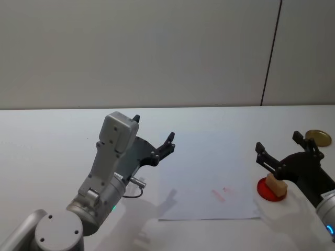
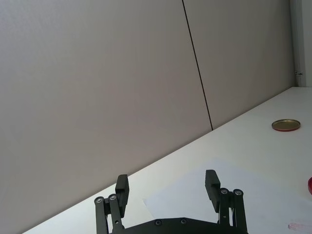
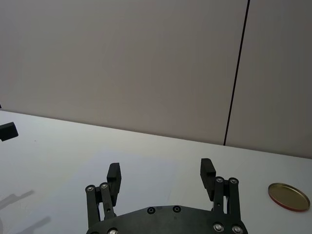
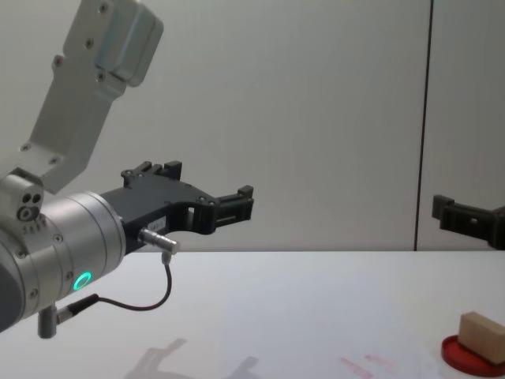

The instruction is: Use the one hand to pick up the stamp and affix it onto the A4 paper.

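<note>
The stamp, a small tan wooden block, rests on a flat red disc at the right of the table; the chest view shows the stamp low at the right. My right gripper hovers open above and just behind it, with nothing between its fingers. The A4 paper lies flat in the middle, with faint red print marks. My left gripper, on the arm with the white boxy segment, hangs open in the air over the paper's left edge, empty.
A round gold lid lies at the far right of the table, beyond the right gripper. A grey wall with a dark vertical seam stands behind the white table. A cable loops under the left wrist.
</note>
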